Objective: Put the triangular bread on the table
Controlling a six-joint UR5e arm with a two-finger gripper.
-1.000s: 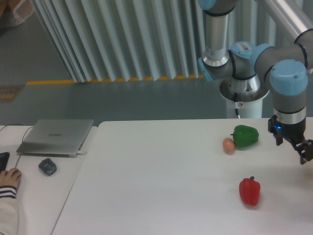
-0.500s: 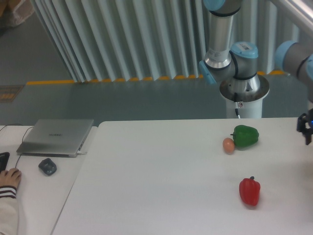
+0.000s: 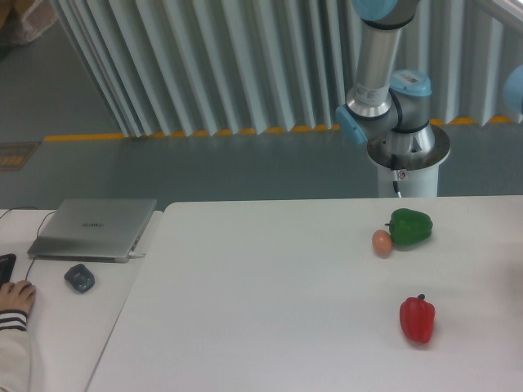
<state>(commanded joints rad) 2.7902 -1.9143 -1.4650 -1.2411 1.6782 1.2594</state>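
Note:
The triangular bread is out of view. The white table (image 3: 270,302) fills the lower part of the camera view. My gripper has gone past the right edge of the frame and is not in view; only the arm's upright link and base (image 3: 384,106) show at the back right.
A green pepper (image 3: 409,227) and a small orange-brown egg (image 3: 382,242) sit together at the back right of the table. A red pepper (image 3: 417,319) lies nearer the front. On the adjoining desk at left are a laptop (image 3: 94,228), a mouse (image 3: 79,278) and a person's hand (image 3: 12,298).
The gripper moved right along the table's right side and left the frame. The peppers and egg have not moved.

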